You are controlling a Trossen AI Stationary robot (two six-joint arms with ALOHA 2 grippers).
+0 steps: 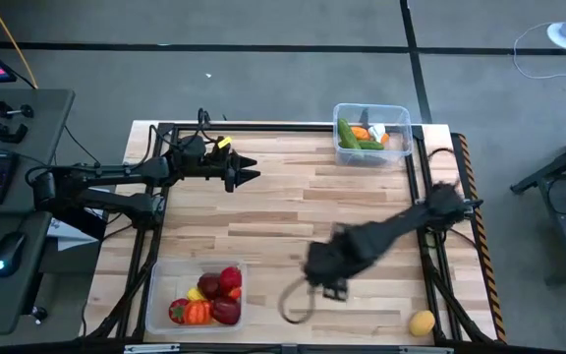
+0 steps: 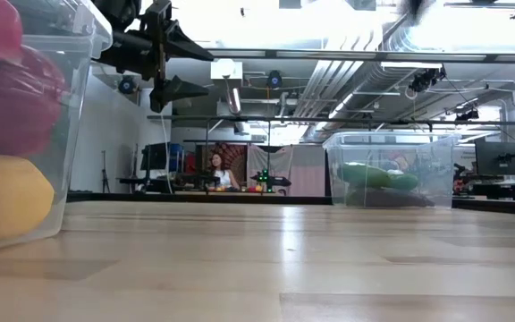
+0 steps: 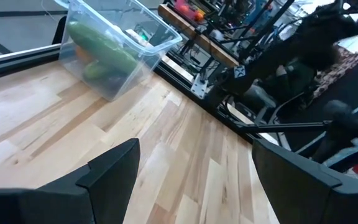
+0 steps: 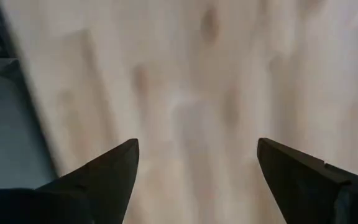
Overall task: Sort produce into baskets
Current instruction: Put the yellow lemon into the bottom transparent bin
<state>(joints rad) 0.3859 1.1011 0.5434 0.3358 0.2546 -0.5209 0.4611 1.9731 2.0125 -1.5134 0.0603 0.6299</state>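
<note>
2 black arms; left hand (image 1: pixel 249 176) yellow-tagged, pointed fingers.

Left gripper (image 1: pixel 249 175) was held raised, arm extended, fingers apart and empty. Right gripper (image 4: pixel 194 171) pointed downward, fingers spread, apparently mid-motion given blur.

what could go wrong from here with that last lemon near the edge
The lemon sits close to the table's near right corner; a nudge from the open right pincer, now off to its side, might roll it off. The fruit tub is already heaped, so the lemon might tumble out.
</note>
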